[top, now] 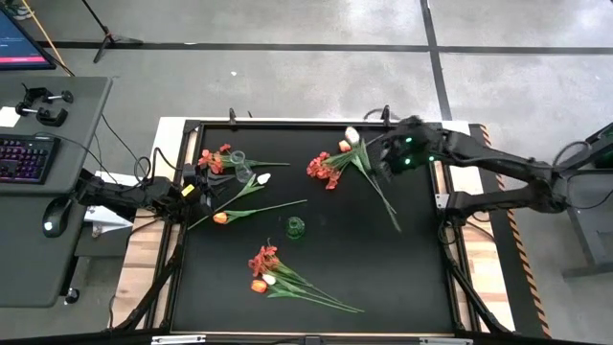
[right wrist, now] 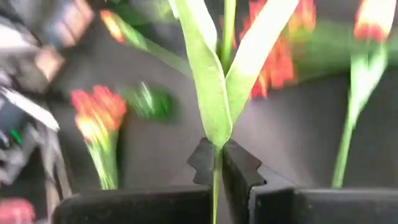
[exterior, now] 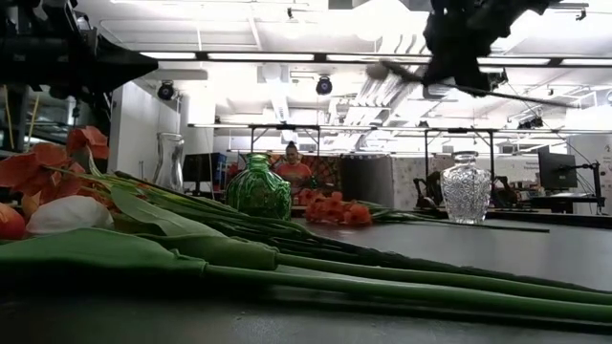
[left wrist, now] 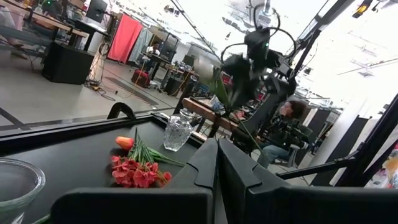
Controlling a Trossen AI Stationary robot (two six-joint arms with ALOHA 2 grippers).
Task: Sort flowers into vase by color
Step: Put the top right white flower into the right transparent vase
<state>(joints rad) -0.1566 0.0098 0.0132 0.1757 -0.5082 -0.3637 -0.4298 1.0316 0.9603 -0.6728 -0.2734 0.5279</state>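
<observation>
My right gripper (top: 385, 153) is above the table's far right part, shut on a white tulip (top: 351, 135) with a long green stem. In the low view it hangs high over the table (exterior: 457, 43). My left gripper (top: 194, 189) waits at the table's left edge, shut and empty, as the left wrist view (left wrist: 217, 171) shows. Red-orange blossoms (top: 324, 169) and an orange tulip (top: 343, 146) lie flat on the mat below the right gripper. Other flowers lie far left (top: 215, 158), left of centre (top: 251, 192) and at the near edge (top: 273, 273). My right gripper pinches the tulip's green stem (right wrist: 216, 163) between its two fingers (right wrist: 202, 160), just below where the leaves (right wrist: 211, 93) branch off. The fingers lie across the stem. The flower is lifted clear of the table, its stem end trailing out level (exterior: 535, 96).
A small green vase (top: 295, 227) stands near the mat's centre, seen also in the low view (exterior: 258, 187). A clear glass vase (top: 239, 161) sits far left, and the low view shows a cut-glass vase (exterior: 466, 187) and a tall clear one (exterior: 169, 162). Bare mat lies at near right (top: 402, 278).
</observation>
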